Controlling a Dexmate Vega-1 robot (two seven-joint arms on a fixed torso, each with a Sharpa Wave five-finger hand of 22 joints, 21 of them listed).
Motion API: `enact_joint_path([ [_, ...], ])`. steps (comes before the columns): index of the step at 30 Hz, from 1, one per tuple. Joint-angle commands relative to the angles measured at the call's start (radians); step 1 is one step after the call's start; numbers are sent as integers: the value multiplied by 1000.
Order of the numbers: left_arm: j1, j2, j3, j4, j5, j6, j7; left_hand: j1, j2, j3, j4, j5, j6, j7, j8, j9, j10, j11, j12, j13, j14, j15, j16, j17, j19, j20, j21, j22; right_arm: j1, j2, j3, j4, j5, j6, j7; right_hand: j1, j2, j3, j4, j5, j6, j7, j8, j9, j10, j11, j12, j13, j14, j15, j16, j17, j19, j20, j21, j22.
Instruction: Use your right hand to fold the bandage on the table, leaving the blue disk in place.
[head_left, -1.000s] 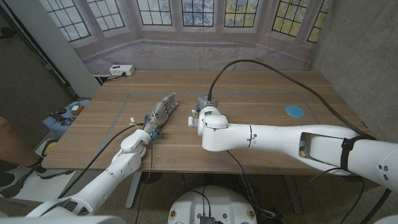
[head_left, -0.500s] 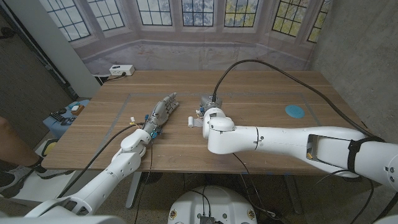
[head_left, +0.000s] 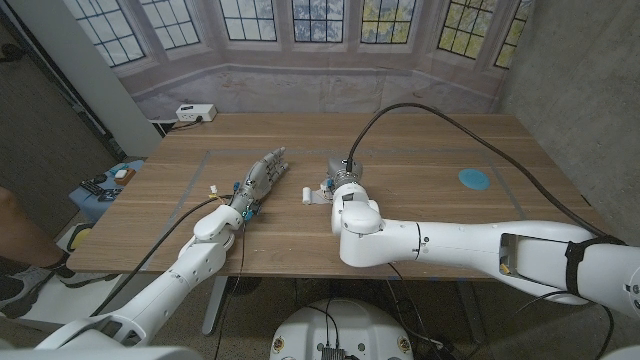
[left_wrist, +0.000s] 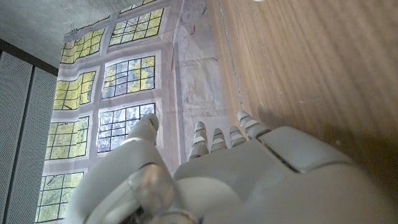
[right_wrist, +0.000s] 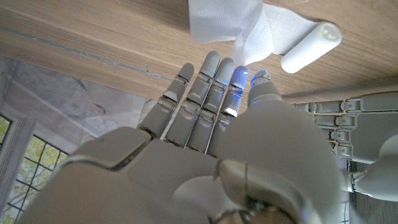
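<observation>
The left hand holds nothing; the right hand (right_wrist: 211, 118), fingers straight, pinches the bandage (right_wrist: 261, 28), whose roll lies toward the left hand (head_left: 262, 176).

**Bench layout: positions at time of inspection**

The bandage (head_left: 314, 194) is lying on the bench (head_left: 420, 140) near its middle, its rolled end toward the robot's left. The right hand (head_left: 336, 176) is sitting just behind and to the right of the bandage; in the right wrist view its fingers (right_wrist: 211, 81) are pinching the loose end of the bandage (right_wrist: 249, 25). The left hand (head_left: 262, 176) is held above the bench to the left of the bandage, apart from it. The disk (head_left: 474, 178) is lying well apart on the right side of the bench. A small box (head_left: 195, 112) is sitting beyond the far left corner.
</observation>
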Motion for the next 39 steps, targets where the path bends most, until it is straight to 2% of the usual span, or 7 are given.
enact_joint_path([
  [1,-1,23,-4,-39,9,12,17,4,8,8,2,5,7,3,-2,2,-2,-1,-1,4,-3,2,-1,3,0,3,-2,3,-13,-8,-9,4,3,5,-45,-14,0,0,6,9,-12,-2,-9,-1,-14,1,-14,-6,-18,-53,-14,-15,10,8,3,2],
  [7,-5,29,-6,-50,13,10,19,4,8,8,3,5,4,3,-4,3,-3,-1,-2,4,-4,2,-2,3,0,3,-2,3,-11,-11,-20,11,27,12,-85,-35,4,1,11,12,-22,-5,-10,-6,-31,3,-36,-19,-34,-41,-32,-37,13,7,5,3],
  [11,-7,30,-6,-53,15,10,20,4,7,9,3,5,2,4,-6,3,-3,-1,-2,4,-4,2,-2,3,0,3,-2,3,-9,-17,-36,13,29,18,-111,-98,30,-5,45,12,-31,-5,-11,-14,-45,7,-64,-37,-54,-33,-46,-58,12,5,4,3],
  [16,-11,31,-3,-52,16,15,20,4,7,9,3,5,-2,2,-8,3,-3,-1,-2,4,-4,2,-2,3,0,3,-2,3,-5,-15,-64,14,22,2,-140,-220,74,-14,118,2,-47,-13,-11,-26,-64,13,-112,-69,-86,-16,-57,-88,2,-3,2,4],
  [22,-17,33,0,-52,21,15,18,4,7,9,3,5,-6,0,-9,3,-3,-3,-2,4,-4,2,-1,3,0,2,-2,3,0,-23,-89,4,24,2,-161,-315,82,-22,173,-3,-83,-18,-18,-35,-103,10,-161,-98,-160,13,-71,-115,-15,-12,-2,5],
  [28,-19,36,1,-55,22,20,18,3,7,9,3,5,-10,1,-11,3,-5,-5,-2,4,-5,1,-2,3,-1,2,-2,3,-4,-17,-95,6,27,-1,-180,-339,76,-15,180,1,-105,-8,-21,-40,-161,10,-204,-121,-218,26,-78,-141,-19,-10,-2,5],
  [39,-19,40,3,-59,24,26,21,4,7,10,2,5,-13,1,-11,3,-5,-4,-2,4,-5,2,-2,3,-1,2,-2,3,17,-26,-133,9,31,34,-176,-373,67,2,179,2,-225,-9,-37,-50,-275,6,-243,-175,-314,57,-79,-187,-46,-4,-8,4],
])
